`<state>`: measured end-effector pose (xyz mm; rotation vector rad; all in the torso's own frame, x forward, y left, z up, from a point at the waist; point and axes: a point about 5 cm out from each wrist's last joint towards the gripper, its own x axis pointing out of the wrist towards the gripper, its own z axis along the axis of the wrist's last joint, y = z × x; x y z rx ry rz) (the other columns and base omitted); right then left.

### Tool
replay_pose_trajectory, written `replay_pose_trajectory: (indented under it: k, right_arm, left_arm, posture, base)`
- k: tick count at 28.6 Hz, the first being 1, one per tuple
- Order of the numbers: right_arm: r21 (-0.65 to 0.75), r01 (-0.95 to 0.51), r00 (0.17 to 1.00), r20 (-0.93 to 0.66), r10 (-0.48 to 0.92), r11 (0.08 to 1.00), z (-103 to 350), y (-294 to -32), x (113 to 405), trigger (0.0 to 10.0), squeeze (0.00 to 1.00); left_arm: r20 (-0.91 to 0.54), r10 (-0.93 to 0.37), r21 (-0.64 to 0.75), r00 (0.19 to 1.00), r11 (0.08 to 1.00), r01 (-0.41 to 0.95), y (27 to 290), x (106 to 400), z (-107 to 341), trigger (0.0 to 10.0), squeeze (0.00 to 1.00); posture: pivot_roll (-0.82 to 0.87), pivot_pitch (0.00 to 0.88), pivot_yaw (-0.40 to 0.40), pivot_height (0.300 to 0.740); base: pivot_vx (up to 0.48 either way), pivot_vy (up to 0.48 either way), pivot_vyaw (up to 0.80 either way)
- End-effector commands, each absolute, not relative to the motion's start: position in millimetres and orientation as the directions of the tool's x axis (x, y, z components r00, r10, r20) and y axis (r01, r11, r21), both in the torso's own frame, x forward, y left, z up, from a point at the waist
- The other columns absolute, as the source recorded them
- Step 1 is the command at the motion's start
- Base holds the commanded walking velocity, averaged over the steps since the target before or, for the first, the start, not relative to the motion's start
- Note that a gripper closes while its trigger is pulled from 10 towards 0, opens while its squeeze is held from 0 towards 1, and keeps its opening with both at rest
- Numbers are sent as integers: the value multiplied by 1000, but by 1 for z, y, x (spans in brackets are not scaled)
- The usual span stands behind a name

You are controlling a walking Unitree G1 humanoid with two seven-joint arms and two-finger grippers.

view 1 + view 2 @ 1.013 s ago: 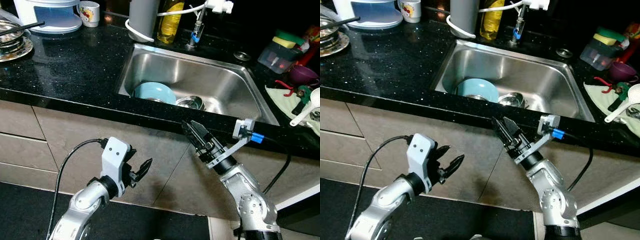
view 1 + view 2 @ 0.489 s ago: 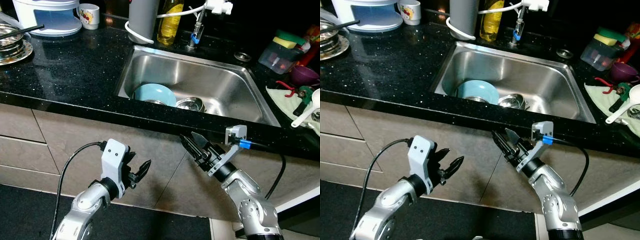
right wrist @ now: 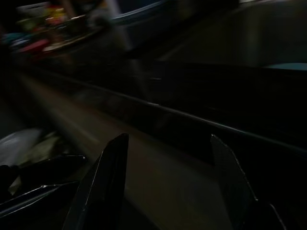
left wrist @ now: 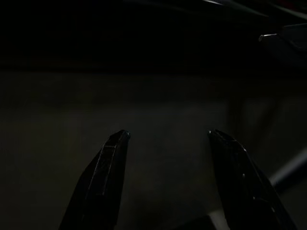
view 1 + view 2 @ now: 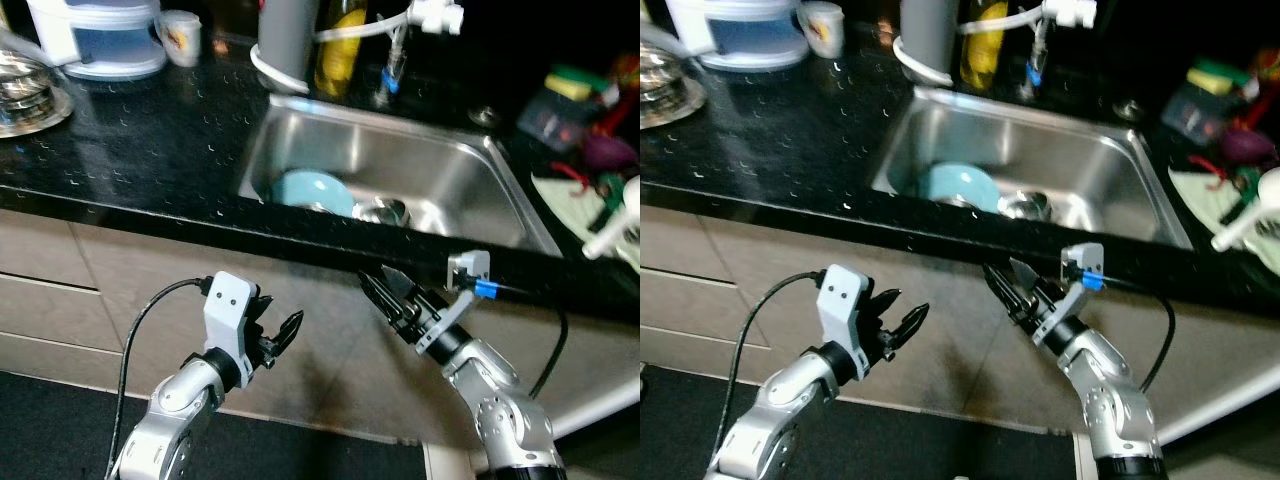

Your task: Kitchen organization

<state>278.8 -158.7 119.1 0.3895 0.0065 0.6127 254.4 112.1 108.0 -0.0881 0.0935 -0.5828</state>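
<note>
A steel sink [image 5: 455,185] is set into the black counter [image 5: 140,130]. In its basin lie a light blue bowl [image 5: 312,189] and a steel bowl [image 5: 383,210]. My left gripper [image 5: 283,331] is open and empty, low in front of the cabinet doors. My right gripper [image 5: 382,290] is open and empty too, held just below the counter's front edge under the sink. In the right wrist view the counter edge [image 3: 201,122] runs across beyond the fingers [image 3: 108,177]. The left wrist view is dark, with two spread fingers [image 4: 108,167].
A white plastic container and a mug [image 5: 180,30] stand at the back left, steel plates [image 5: 25,95] at the far left. A grey cylinder [image 5: 287,35], a yellow bottle [image 5: 340,45] and the tap [image 5: 395,50] line the sink's back. Clutter and a white ladle [image 5: 610,220] lie right.
The whole picture has shifted and blurred, so the camera moved. Over the second my right gripper dropped slightly below the counter edge. Both grippers remain open.
</note>
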Motion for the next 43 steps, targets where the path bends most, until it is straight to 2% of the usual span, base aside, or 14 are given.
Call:
replay_pose_trajectory:
  k: [1,22,43]
  right_arm:
    - [343,-570,814,116,569,746,119,-159,279,10000,0]
    - [351,-671,729,154,667,653,122,-153,270,10000,0]
    - [350,-642,757,145,637,683,121,-155,270,10000,0]
  left_arm:
    - [-85,-545,-106,834,837,537,112,254,102,10000,0]
    - [-84,-581,-130,809,812,569,107,252,100,10000,0]
    - [-87,-586,-133,806,808,574,107,251,99,10000,0]
  posture:
    - [180,18,-170,740]
    - [176,26,-175,740]
    - [167,37,-166,740]
  base:
    - [0,0,800]
    - [0,0,800]
    - [0,0,800]
